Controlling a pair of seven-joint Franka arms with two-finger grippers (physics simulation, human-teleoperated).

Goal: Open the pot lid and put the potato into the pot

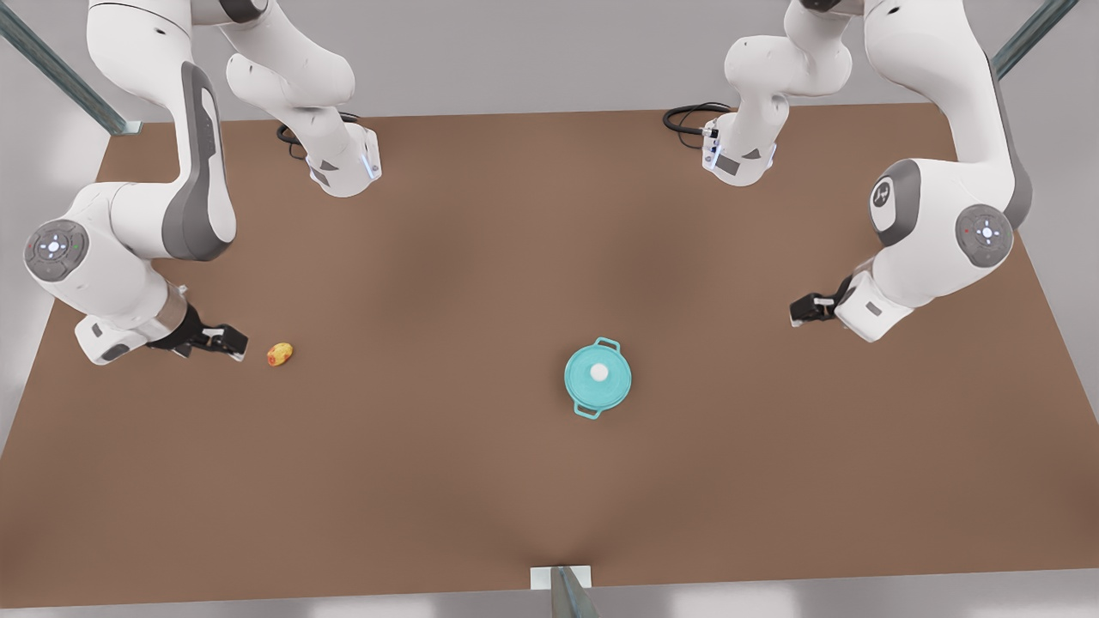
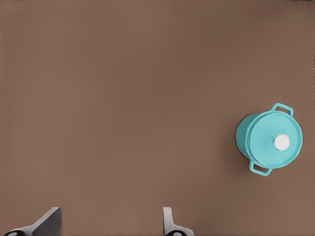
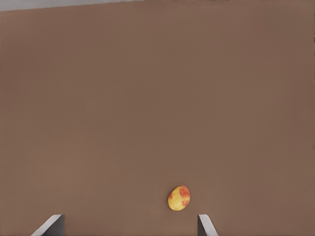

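Near the table's edge at the front view's left, my right gripper, open, sits just beside the potato; left gripper, open, waits well off the lidded pot.

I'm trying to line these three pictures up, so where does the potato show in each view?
Front view: the potato lies on the table toward the front view's left, just off the right gripper.
Left wrist view: not in it.
Right wrist view: it lies close ahead of the open fingers.
Shared landmark: the brown table.
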